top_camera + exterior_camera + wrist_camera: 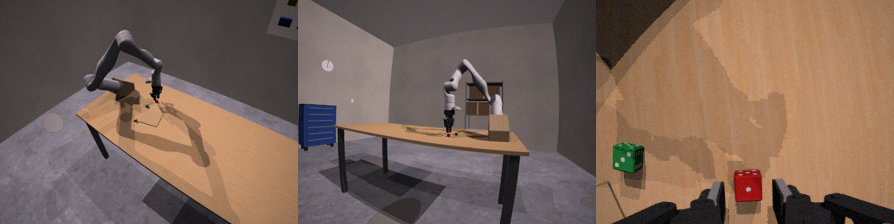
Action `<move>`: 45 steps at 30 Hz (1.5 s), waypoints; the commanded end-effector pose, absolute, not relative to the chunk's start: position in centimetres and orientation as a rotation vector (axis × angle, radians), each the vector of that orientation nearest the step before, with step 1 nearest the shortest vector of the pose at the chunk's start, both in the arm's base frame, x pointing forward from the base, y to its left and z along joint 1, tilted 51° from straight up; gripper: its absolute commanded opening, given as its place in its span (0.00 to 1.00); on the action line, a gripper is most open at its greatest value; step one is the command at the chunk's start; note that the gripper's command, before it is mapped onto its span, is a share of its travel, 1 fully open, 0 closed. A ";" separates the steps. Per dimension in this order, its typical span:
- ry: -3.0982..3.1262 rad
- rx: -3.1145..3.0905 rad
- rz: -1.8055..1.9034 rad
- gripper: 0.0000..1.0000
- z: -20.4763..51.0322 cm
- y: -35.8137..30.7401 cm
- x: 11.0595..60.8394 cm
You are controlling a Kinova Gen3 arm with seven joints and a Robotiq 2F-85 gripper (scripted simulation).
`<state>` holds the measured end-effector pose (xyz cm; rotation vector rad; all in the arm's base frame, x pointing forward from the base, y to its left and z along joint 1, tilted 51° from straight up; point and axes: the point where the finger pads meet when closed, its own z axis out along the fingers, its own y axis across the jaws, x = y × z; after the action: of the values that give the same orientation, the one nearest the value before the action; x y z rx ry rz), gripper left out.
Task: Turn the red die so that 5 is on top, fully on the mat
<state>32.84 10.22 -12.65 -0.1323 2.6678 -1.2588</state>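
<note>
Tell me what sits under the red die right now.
The red die rests on bare wooden table, not on the mat, which lies apart. The open gripper straddles it without touching. The die's bottom face is hidden.

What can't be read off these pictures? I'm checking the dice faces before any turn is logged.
- Yellow die: too small in the top and exterior views to read, outside the wrist view.
- Mat: cut by the wrist view's left edge.
- Red die sides: partly behind the fingers.
- Green die far faces: turned away.
</note>
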 end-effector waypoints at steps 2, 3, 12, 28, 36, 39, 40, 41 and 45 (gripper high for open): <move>2.669 -0.134 -1.255 0.35 -12.8 10.1 32.9; 2.669 -0.134 -1.255 0.35 -12.8 10.1 32.9; 2.669 -0.134 -1.255 0.35 -12.8 10.1 32.9; 2.669 -0.134 -1.255 0.35 -13.7 9.0 33.2; 2.669 -0.134 -1.255 0.35 -14.3 8.2 33.4; 2.669 -0.134 -1.255 0.35 -14.4 8.2 33.4; 2.669 -0.134 -1.255 0.35 -14.4 8.1 33.4; 2.669 -0.134 -1.255 0.35 -14.4 8.1 33.4; 2.669 -0.134 -1.255 0.35 -14.4 8.1 33.4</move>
<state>33.39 8.34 -14.26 -0.1319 2.6680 -1.2573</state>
